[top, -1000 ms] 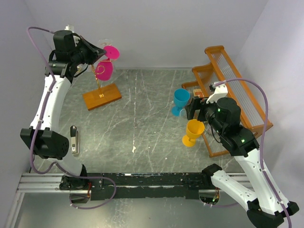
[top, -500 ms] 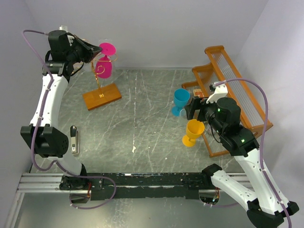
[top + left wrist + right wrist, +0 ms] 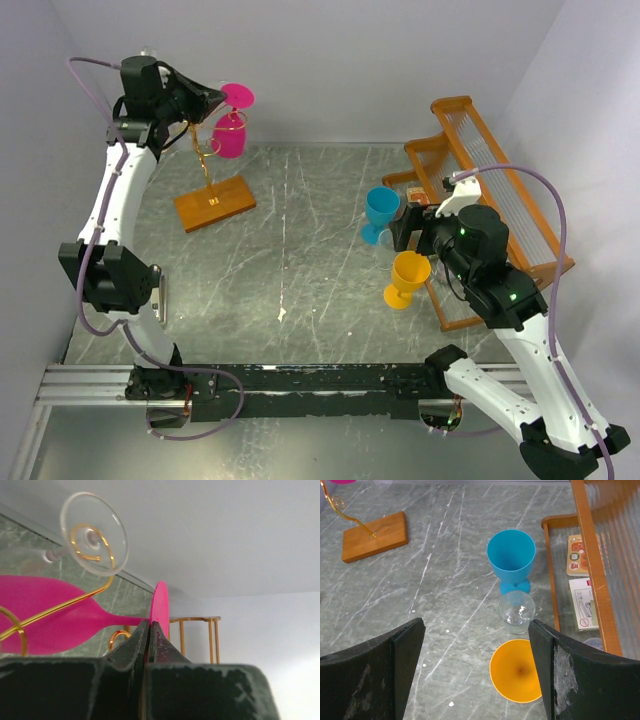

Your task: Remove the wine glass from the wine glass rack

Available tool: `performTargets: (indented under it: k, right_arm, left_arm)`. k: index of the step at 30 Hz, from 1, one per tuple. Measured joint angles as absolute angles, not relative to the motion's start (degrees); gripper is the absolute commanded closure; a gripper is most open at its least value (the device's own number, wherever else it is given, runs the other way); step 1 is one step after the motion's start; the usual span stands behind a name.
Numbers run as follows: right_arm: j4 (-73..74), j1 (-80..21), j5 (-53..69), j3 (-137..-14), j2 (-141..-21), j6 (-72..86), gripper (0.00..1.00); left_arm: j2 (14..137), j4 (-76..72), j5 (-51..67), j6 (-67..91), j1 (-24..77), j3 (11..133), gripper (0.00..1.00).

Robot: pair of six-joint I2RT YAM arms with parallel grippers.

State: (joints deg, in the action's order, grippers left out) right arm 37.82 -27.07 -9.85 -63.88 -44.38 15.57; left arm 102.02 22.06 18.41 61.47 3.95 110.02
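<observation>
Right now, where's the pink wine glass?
Top view, far left: the pink wine glass sits at the scrolled top of the wine glass rack, foot pinched in the left gripper.

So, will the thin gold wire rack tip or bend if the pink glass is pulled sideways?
Likely top-heavy: the thin gold wire rack stands tall on one pole over a small flat wooden base, so a sideways pull may tip it. Its thin wire probably flexes. The clear glass hanging on a scroll could swing off.
</observation>
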Motion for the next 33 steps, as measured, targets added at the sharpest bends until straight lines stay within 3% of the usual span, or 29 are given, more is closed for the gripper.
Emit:
performTargets:
  k: [15, 25, 33]
  right_arm:
    - [38.4, -27.1, -8.4, -65.1, -44.0, 17.3, 0.14]
    - [33.3, -27.1, 2.2, -64.6, -46.0, 23.7, 0.13]
    - [15.1, -27.1, 18.3, -55.3, -47.8, 36.1, 0.12]
  left_arm:
    - [101.9, 19.2, 20.8, 64.7, 8.9, 107.9, 0.93]
    - [86.0, 5.5, 29.8, 74.0, 13.3, 88.4, 0.93]
    - [69.6, -13.3, 36.7, 88.9, 15.3, 69.6, 0.93]
